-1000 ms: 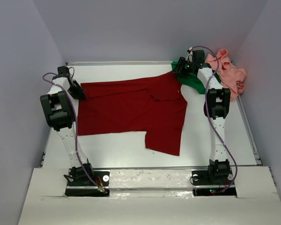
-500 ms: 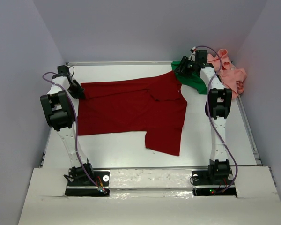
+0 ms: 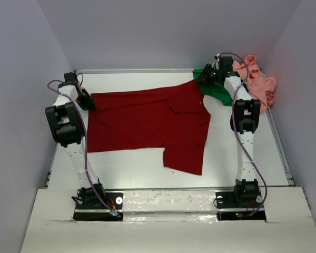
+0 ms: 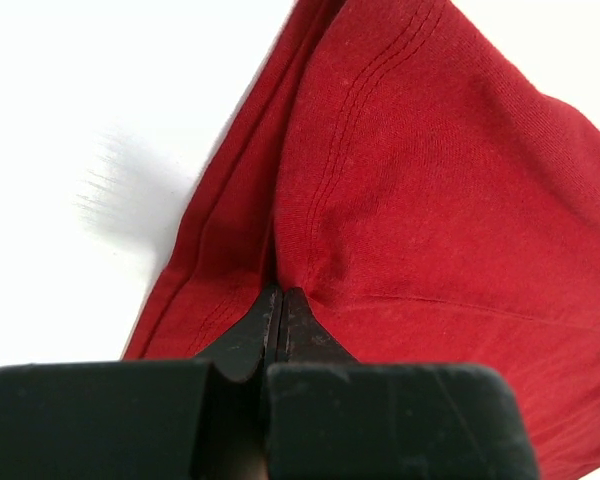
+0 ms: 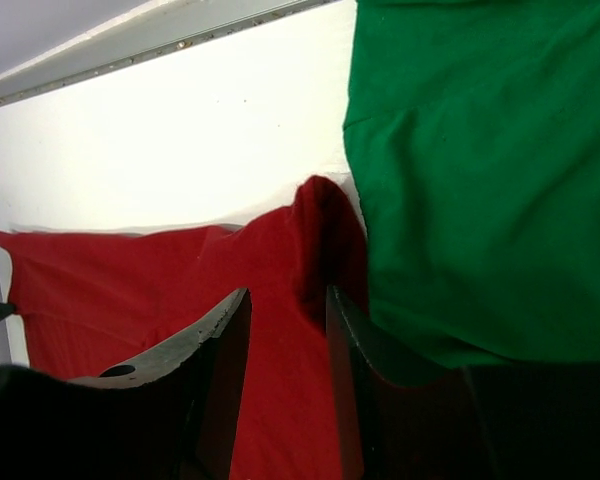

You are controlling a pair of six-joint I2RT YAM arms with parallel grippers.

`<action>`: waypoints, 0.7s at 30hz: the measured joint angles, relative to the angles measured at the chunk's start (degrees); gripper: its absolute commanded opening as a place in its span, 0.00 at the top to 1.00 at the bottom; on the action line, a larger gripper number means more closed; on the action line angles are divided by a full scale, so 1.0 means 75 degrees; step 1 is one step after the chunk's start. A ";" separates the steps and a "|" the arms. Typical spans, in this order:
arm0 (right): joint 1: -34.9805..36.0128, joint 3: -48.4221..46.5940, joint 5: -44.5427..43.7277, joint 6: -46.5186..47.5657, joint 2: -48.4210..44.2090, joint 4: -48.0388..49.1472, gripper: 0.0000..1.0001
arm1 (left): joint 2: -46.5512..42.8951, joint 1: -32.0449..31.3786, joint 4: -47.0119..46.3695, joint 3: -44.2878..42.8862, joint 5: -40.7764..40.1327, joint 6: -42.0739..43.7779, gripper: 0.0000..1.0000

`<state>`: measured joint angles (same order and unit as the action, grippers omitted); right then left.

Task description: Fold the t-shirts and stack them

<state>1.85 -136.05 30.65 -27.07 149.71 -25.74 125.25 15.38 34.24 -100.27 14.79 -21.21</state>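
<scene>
While the dark red t-shirt (image 3: 147,121) lay spread across the middle of the worktop (image 3: 126,168), both arms were out at its far corners. The left fingers (image 4: 250,345) were pressed tight together, and look at that, a pinch of red cloth was caught right at their tips, by the stitched hem at the shirt's left edge. The fabric rose in a small tent toward the grip, so that corner was lifted, not lying flat.

Over on the other side, the right fingers (image 5: 220,350) hung above the far right corner of the same shirt, with a narrow gap between them, and a raised ridge of red cloth stood just beyond the tips. Nothing was pinched there that I could see; the red showed through the gap, below.

Why there? My read: a hold at each end of one edge would let the two arms carry that edge over together for the fold.

Tricky spot, though. The green t-shirt (image 5: 480,180) lay right beside that ridge, touching the red or overlapping it, I couldn't say which, so a sloppy close could well catch green along with red. The pink t-shirt (image 3: 258,84) sat crumpled in the far right corner, behind the right arm, apart from the red one.

No stack was begun. It was early going, by my judgement, with just the far side of the red shirt folded in.
</scene>
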 measured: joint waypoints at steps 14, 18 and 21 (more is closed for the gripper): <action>0.0003 0.0000 0.0119 -0.0178 0.0175 0.0099 0.65 | 0.0035 0.0000 0.0041 -0.0017 0.0003 0.0000 1.00; 0.0020 0.0000 0.0125 -0.0204 0.0227 0.0102 0.91 | 0.0035 0.0003 0.0047 -0.0035 0.0003 0.0000 1.00; 0.0020 0.0000 0.0178 -0.0248 0.0245 0.0102 1.00 | 0.0035 0.0003 0.0047 -0.0052 0.0003 -0.0003 1.00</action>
<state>2.00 -136.05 31.99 -28.93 151.55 -24.97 125.51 15.40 34.59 -100.66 14.81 -21.23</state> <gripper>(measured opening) 0.045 0.011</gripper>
